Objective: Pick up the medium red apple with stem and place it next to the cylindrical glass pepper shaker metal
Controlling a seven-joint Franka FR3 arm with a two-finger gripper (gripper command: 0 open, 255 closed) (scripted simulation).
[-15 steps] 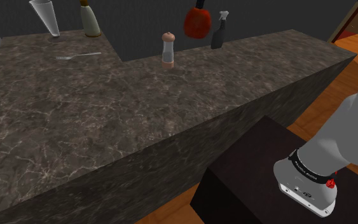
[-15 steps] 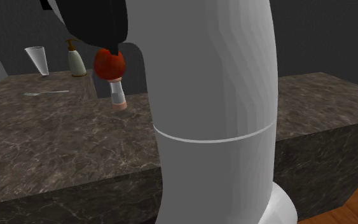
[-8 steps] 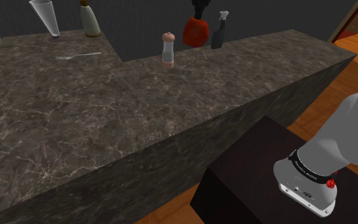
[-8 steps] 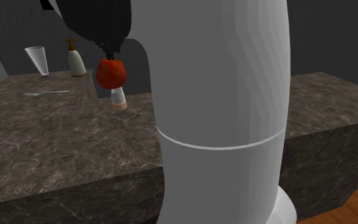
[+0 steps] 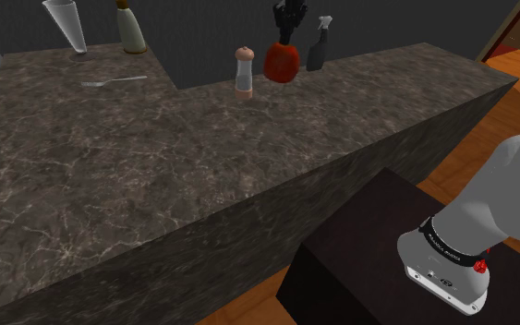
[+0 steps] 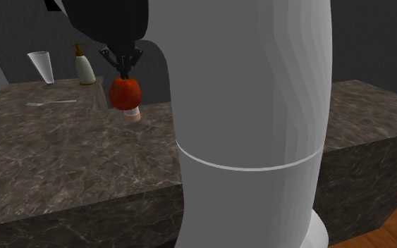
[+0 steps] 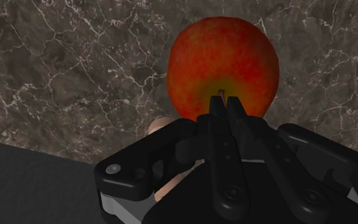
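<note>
A red apple (image 5: 282,62) hangs just above the dark marble counter (image 5: 202,157), a short way to the shoulder view's right of the pepper shaker (image 5: 244,72), which has a clear body and a pinkish cap. My black gripper (image 5: 285,39) points straight down, shut on the stem at the apple's top. From the second exterior view the apple (image 6: 125,91) covers most of the shaker (image 6: 132,113) below the gripper (image 6: 125,72). Through the wrist camera the fingers meet at the gripper (image 7: 225,105) on the stem, with the apple (image 7: 222,60) beyond and the shaker's cap (image 7: 160,127) beside it.
A dark spray bottle (image 5: 319,43) stands close behind the apple on the shoulder view's right. A fork (image 5: 113,81), a conical glass (image 5: 66,25) and a soap bottle (image 5: 130,26) sit at the far left. My white arm link (image 6: 246,127) blocks the second exterior view's middle.
The gripper has come down with the apple, moving it from well above the counter to the level of the shaker and slightly nearer to it.
</note>
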